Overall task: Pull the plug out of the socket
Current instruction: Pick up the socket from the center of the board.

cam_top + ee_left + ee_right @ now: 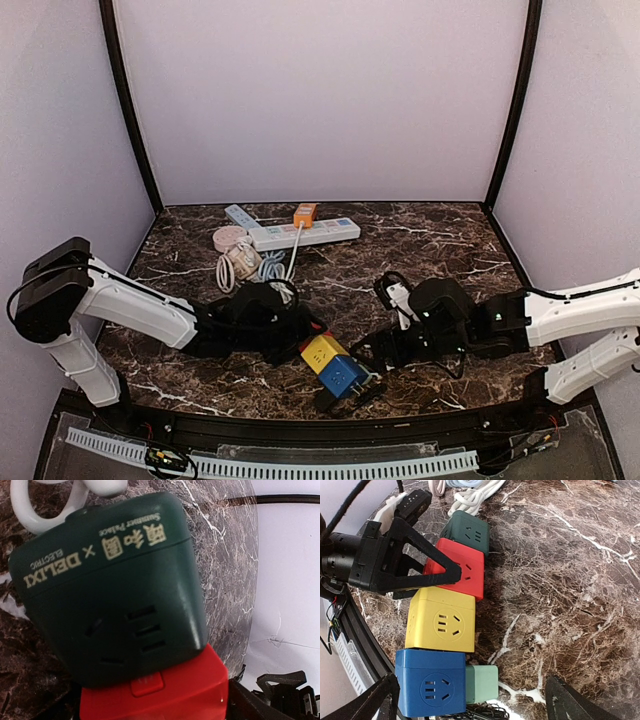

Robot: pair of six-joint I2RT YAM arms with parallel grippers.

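Note:
A row of cube sockets lies near the front edge: dark green (468, 532), red (465, 572), yellow (442, 622) and blue (430, 687). A pale green plug (481, 683) sits in the blue socket's side, on the marble. My right gripper (470, 692) is open wide, one finger beyond the blue cube and the other beyond the plug, touching neither. My left gripper (300, 332) is open astride the red cube (165, 690), a black finger (427, 560) lying over it. The green cube (110, 590) fills the left wrist view.
At the back lie a white power strip (300, 233) with an orange plug (305, 213), coiled cables (255, 268) and a round pale reel (230, 238). Walls close in three sides. The cube row lies close to the table's front edge (300, 418).

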